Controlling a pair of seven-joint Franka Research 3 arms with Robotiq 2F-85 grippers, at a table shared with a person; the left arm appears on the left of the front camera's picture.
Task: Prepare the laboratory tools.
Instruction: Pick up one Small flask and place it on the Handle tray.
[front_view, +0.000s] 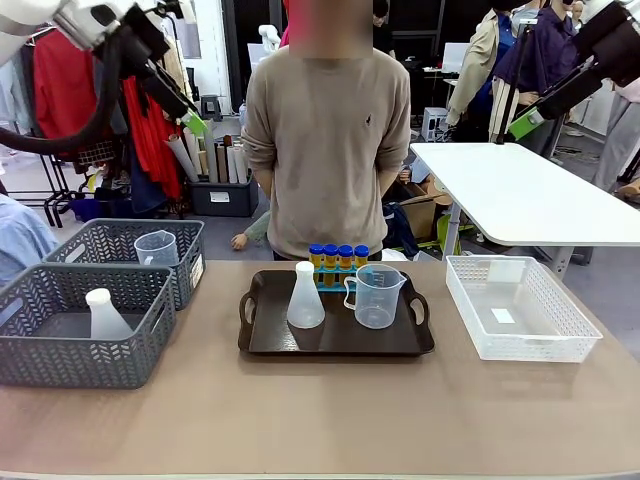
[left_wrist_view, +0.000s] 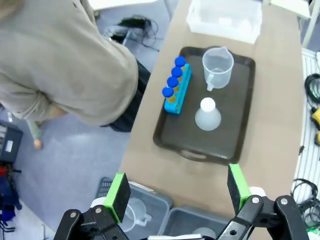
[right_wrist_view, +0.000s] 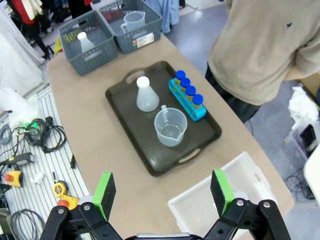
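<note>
Table: a tan table (front_view: 330, 410) with a person (front_view: 326, 120) in a beige sweater standing at the far side, hands behind the back.
Tray: a dark tray (front_view: 262, 340) sits at the middle of the table and carries the lab tools.
Flask: a cloudy white cone-shaped flask (front_view: 305, 297) stands upright on the tray's left half.
Beaker: a clear measuring beaker (front_view: 378, 297) with a handle stands upright just right of the flask, apart from it.
Tubes: four yellow tubes with blue caps (front_view: 337, 257) stand in a small blue rack (left_wrist_view: 181, 90) along the tray's far edge, behind the flask and beaker.
Left claw: the left gripper (left_wrist_view: 178, 192) hangs high above the table's left end, fingers spread wide and holding nothing; the tray lies well below and ahead of it.
Right claw: the right gripper (right_wrist_view: 163, 192) hangs high over the right end, wide open and empty; the tray is far beneath, ahead of its fingers.
Baskets: two grey baskets (front_view: 85, 325) at the left hold another flask (front_view: 104, 315) and another beaker (front_view: 157, 248); a white mesh basket (front_view: 518, 308) sits at the right.
</note>
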